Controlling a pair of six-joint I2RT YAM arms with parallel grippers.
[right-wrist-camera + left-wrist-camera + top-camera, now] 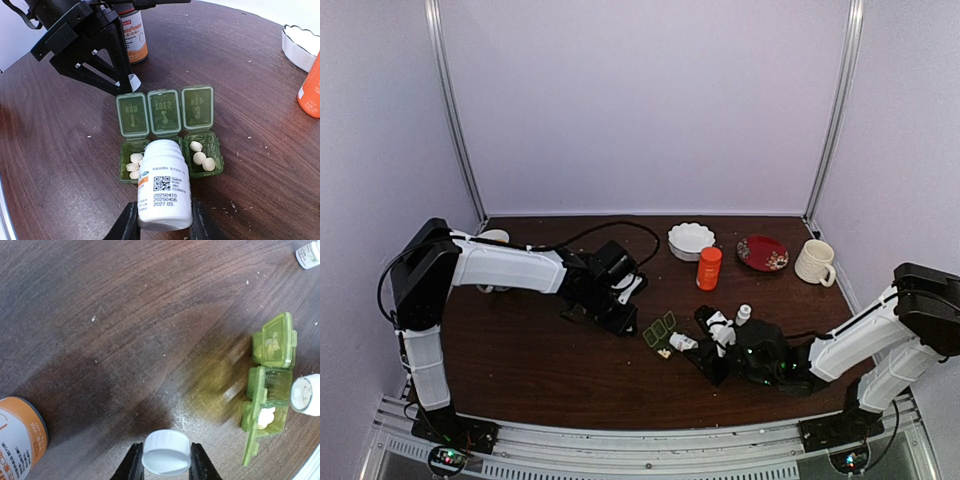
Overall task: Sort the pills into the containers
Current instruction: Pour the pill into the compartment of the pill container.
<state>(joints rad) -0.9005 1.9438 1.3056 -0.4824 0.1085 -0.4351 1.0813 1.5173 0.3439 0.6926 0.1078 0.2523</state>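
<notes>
Your right gripper [163, 205] is clamped on a white bottle [165, 175], one finger against each side of its body. The jaws are spread only as wide as the bottle. The mouth end points away from the wrist camera and lies over the middle of the pill box [164, 112], so you cannot see what that middle compartment holds. From the left wrist view the bottle's open mouth shows tablets inside and sits just beside the box's rim. You cannot tell whether the two touch.

The pill box lies roughly midway between the table's left and right edges, a little nearer the near edge than the far one. All three lids are swung open and stand up on the side towards the left arm. The two outer cells [218, 150] each hold a few pills [201, 157], pale round tablets resting on the bottom.

Your left gripper [166, 447] is closed on a white cap [166, 456], pinched by its rim between both fingers, which stand barely wider than the cap. It hangs low just beyond the open lids, apart from the box. Whether the cap rests on the wood is not clear.

A bottle with an orange-and-white label [20, 440] stands near the left gripper. A small white bottle [744, 314] stands upright close to the right gripper, on the side towards the far edge. A plain orange bottle [709, 268] stands farther back, towards the far edge
</notes>
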